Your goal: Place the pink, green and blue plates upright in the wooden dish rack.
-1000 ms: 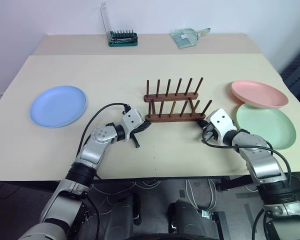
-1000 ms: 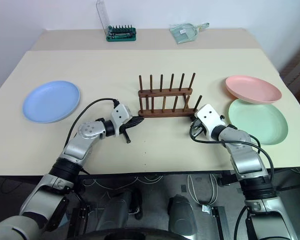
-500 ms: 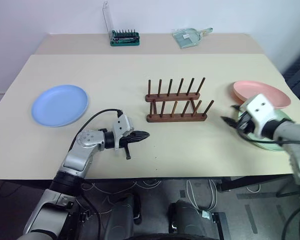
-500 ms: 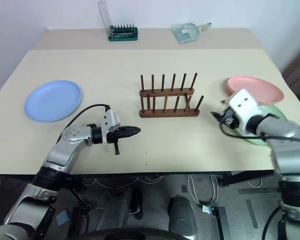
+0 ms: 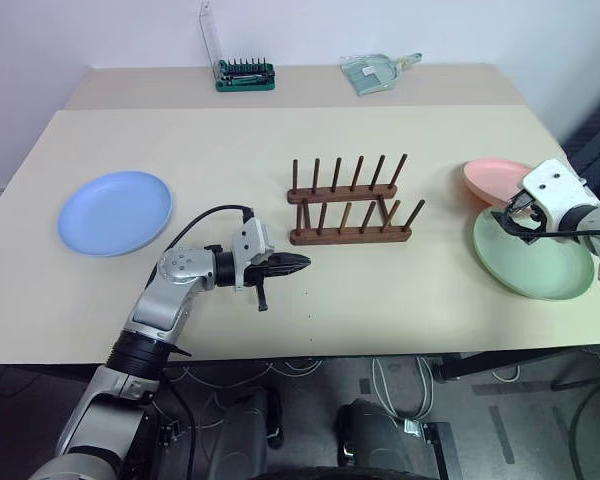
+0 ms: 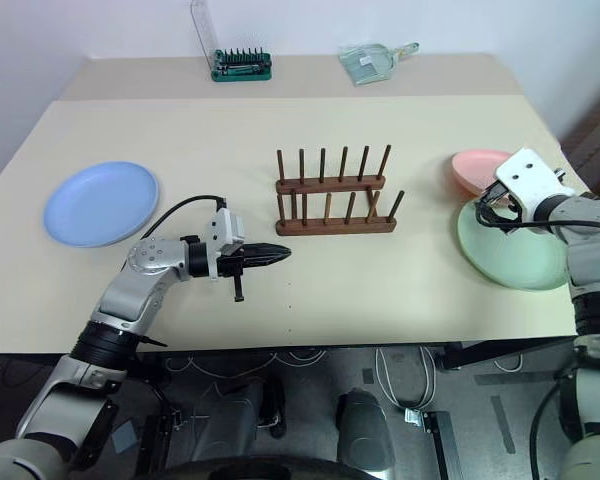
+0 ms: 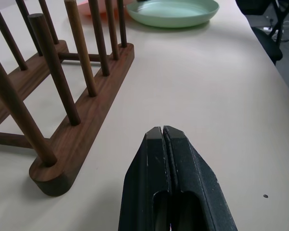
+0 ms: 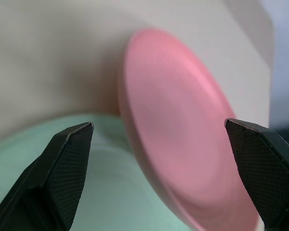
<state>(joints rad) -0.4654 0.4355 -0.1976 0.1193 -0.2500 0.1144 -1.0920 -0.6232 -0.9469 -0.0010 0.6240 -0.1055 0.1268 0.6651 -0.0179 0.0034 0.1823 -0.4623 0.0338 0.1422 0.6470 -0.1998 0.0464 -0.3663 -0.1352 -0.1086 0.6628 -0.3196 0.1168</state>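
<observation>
The wooden dish rack (image 5: pixel 348 205) stands empty at mid-table. The blue plate (image 5: pixel 115 212) lies flat at the far left. At the right, the pink plate (image 5: pixel 492 177) rests tilted on the rim of the green plate (image 5: pixel 540 262). My left gripper (image 5: pixel 298 264) is shut and empty, pointing right just in front of the rack's left end (image 7: pixel 86 139). My right gripper (image 5: pixel 510 213) hovers open over where the pink and green plates meet. In the right wrist view its fingers (image 8: pixel 67 159) stand wide on either side of the pink plate (image 8: pixel 183 144).
A green screwdriver-bit case (image 5: pixel 245 76) and a clear plastic scoop (image 5: pixel 378 72) sit at the table's back edge. The green plate lies close to the table's right edge (image 5: pixel 580 200). Bare tabletop (image 5: pixel 400 290) stretches in front of the rack.
My right gripper swung from the rack's right end out to the pink and green plates, rose and opened. My left gripper drew back a little from the rack and turned to point right.
</observation>
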